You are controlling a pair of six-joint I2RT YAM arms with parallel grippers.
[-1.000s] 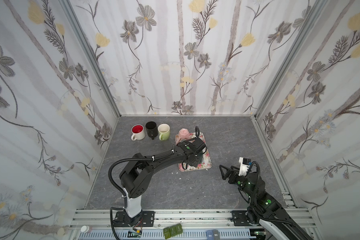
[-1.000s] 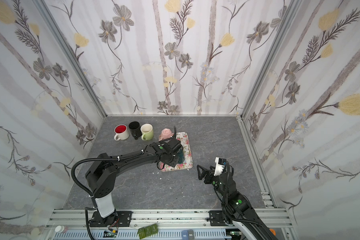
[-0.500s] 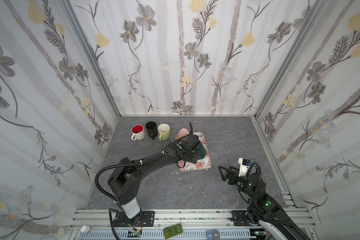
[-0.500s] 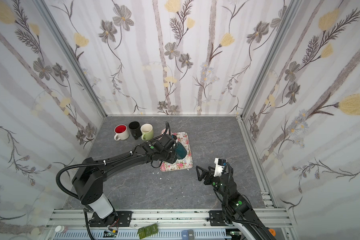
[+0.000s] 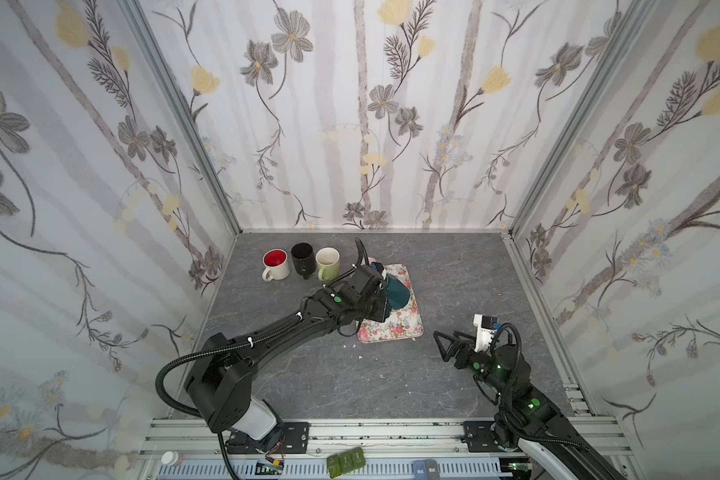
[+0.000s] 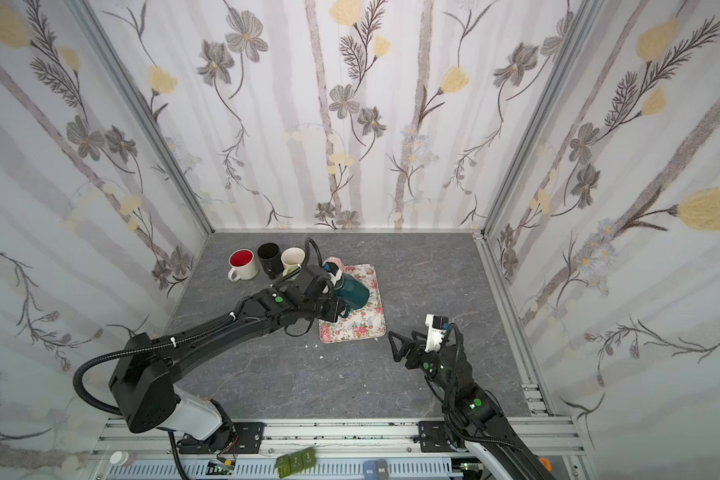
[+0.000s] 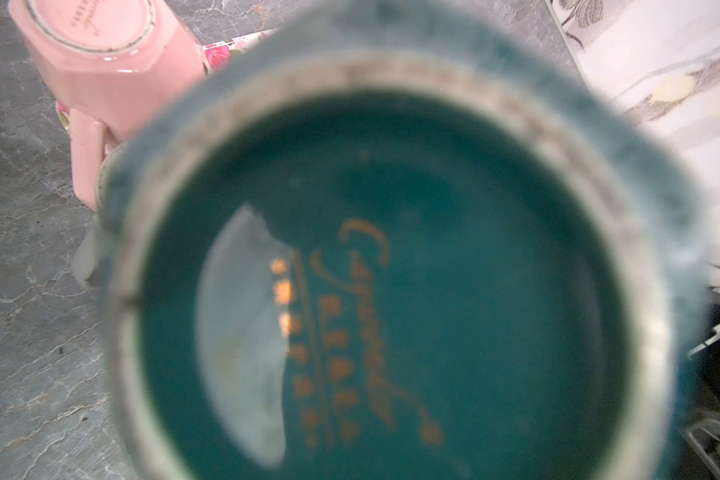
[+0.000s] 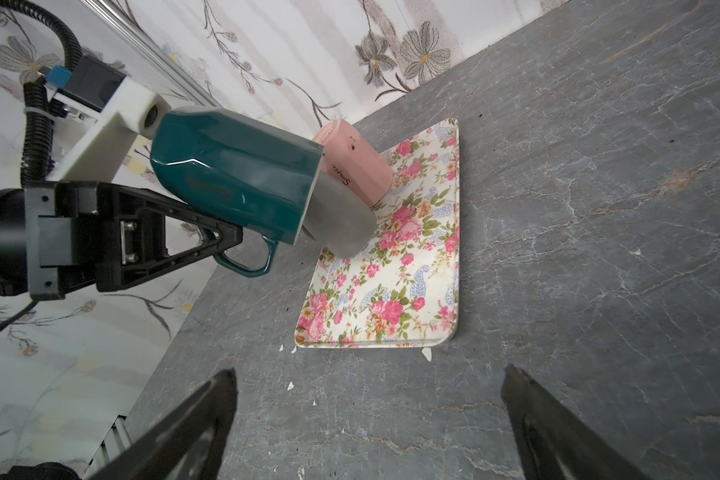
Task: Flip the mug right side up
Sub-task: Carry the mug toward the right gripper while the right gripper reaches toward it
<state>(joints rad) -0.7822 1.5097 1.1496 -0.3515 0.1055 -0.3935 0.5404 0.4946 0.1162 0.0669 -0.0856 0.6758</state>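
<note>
Right wrist view: the teal mug is held tilted over the flowered tray, mouth turned toward the tray. The left gripper is clamped narrowly on the mug's handle. A pink mug is seen upside down just behind it, on the tray's far end. The right gripper is held with jaws wide apart and empty, near the tray's front edge. Three upright mugs are lined up at the back in both top views.

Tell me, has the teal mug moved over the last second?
Yes. Held by the left pincer, the teal mug has been lifted higher over the tray.
</note>
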